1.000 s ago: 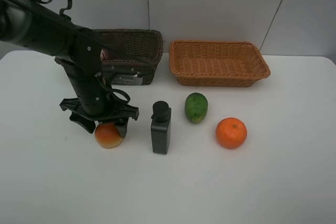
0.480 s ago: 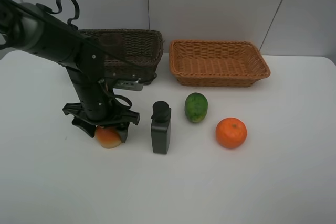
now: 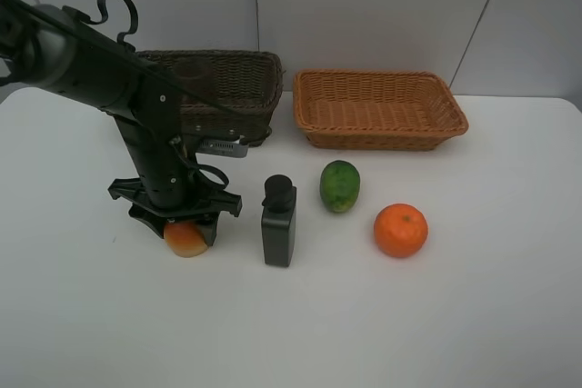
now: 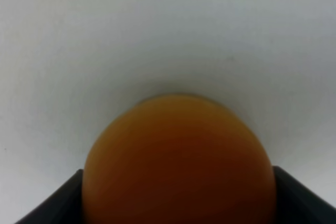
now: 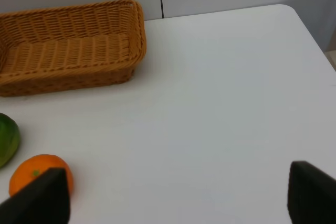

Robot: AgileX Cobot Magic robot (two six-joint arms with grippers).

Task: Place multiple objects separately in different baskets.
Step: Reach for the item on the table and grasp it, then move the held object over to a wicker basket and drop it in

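Left gripper: jaws astride peach-like fruit, near black rectangular bottle; grip cannot be told. Right gripper: wide apart, empty. Risk: round fruit squirts free if pinched off-centre.

left arm bends steeply, left claw pointing straight down; right claw hangs, jaws wide apart.

Baskets 2: dark brown, orange-tan. Fruits 3: peach, green fruit, orange. Black bottle 1.
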